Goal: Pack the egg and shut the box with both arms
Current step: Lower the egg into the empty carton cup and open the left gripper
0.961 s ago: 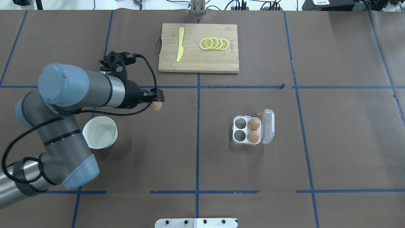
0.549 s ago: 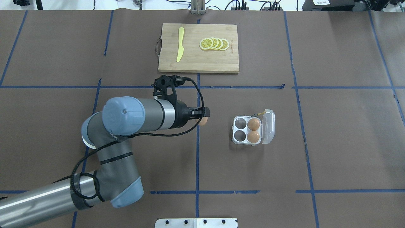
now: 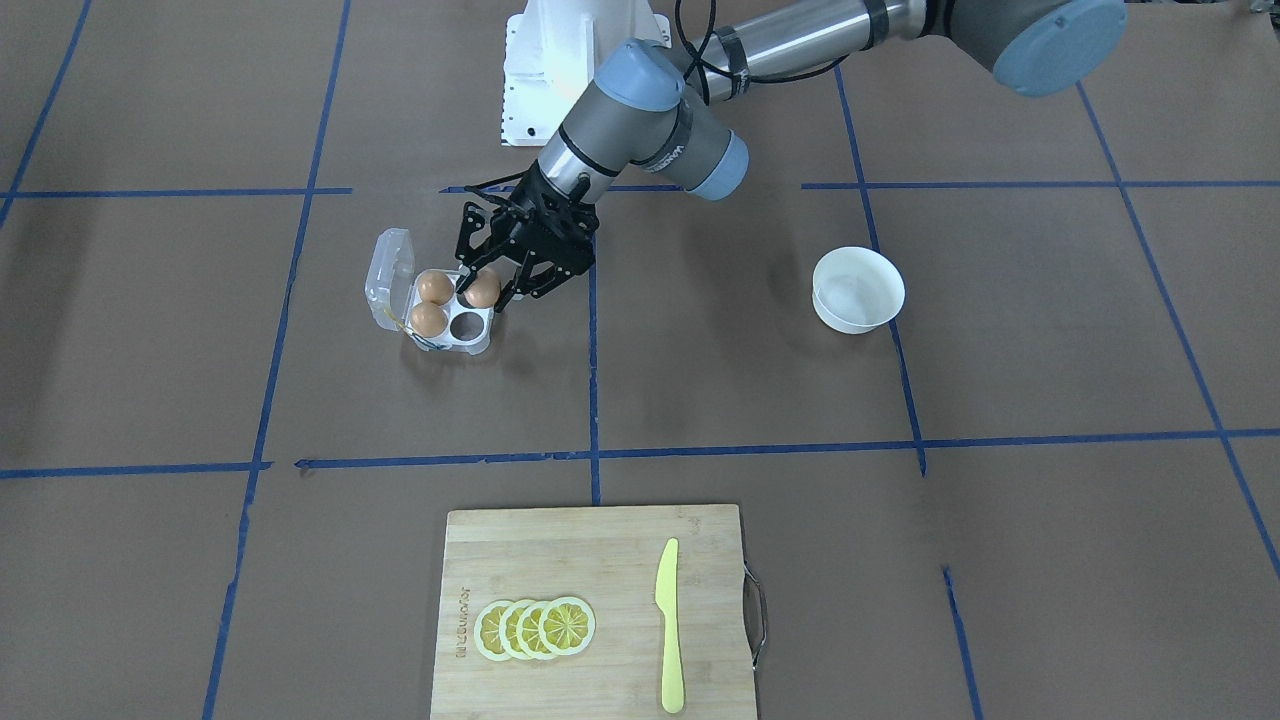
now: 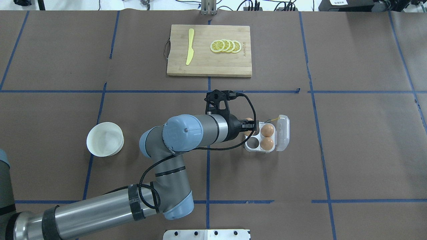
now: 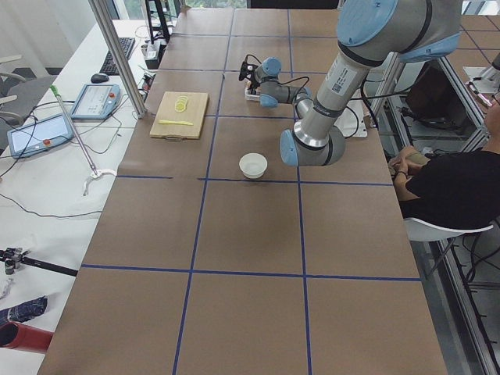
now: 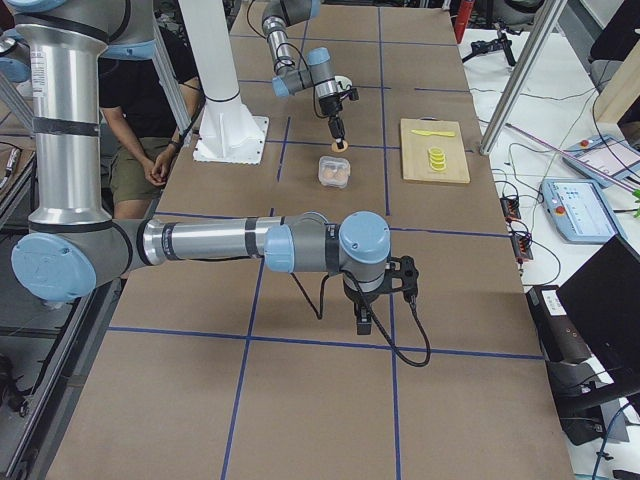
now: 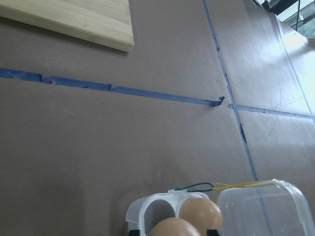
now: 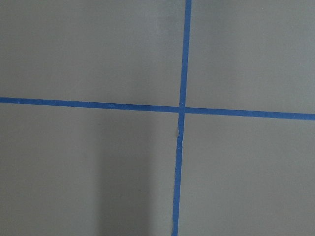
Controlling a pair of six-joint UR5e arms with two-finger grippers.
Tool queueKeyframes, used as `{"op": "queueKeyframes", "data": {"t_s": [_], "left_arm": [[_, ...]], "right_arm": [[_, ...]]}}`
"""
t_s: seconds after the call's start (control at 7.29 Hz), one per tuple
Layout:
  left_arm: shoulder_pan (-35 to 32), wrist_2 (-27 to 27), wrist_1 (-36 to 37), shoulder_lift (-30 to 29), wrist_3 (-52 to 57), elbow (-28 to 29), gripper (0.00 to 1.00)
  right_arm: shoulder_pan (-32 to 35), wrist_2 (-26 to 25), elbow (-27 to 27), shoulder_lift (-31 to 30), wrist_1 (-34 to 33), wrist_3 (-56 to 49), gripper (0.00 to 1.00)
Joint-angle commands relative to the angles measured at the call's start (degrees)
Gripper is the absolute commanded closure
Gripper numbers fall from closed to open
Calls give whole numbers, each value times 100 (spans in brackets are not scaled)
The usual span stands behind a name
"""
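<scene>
- Near the table's middle, toward its right edge, the left gripper point(image 3: 482, 292) is clamped on the egg point(image 3: 483, 288), a finger on either side.
- The egg hangs just above the empty half of the box point(image 3: 450, 343); which cell, I cannot tell.
- Two other eggs point(image 3: 435, 286) sit in the box, whose lid point(image 3: 390, 265) stands open.
- The right gripper point(image 6: 364, 325) hangs high near the right edge; apart or together, I cannot tell.

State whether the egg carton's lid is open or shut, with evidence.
Open: the clear lid is swung back beside the egg carton, its cells uncovered.
</scene>
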Motion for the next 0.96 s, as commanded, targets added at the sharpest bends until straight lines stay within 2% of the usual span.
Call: {"op": "queueKeyframes", "data": {"t_s": [0.0, 0.14, 0.27, 0.69, 0.82], "left_arm": [[14, -1, -89, -146, 36, 322, 100], [40, -10, -89, -156, 28, 331, 72], [40, -10, -89, -164, -7, 323, 1], [-3, -184, -20, -165, -165, 52, 0], [-195, -534, 373, -147, -157, -72, 0]], "right_arm": [[0, 14, 3, -18, 1, 0, 0], [0, 23, 30, -26, -8, 0, 0], [0, 23, 21, -44, -8, 0, 0], [0, 171, 65, -18, -34, 17, 0], [-35, 268, 65, 17, 9, 496, 0]]}}
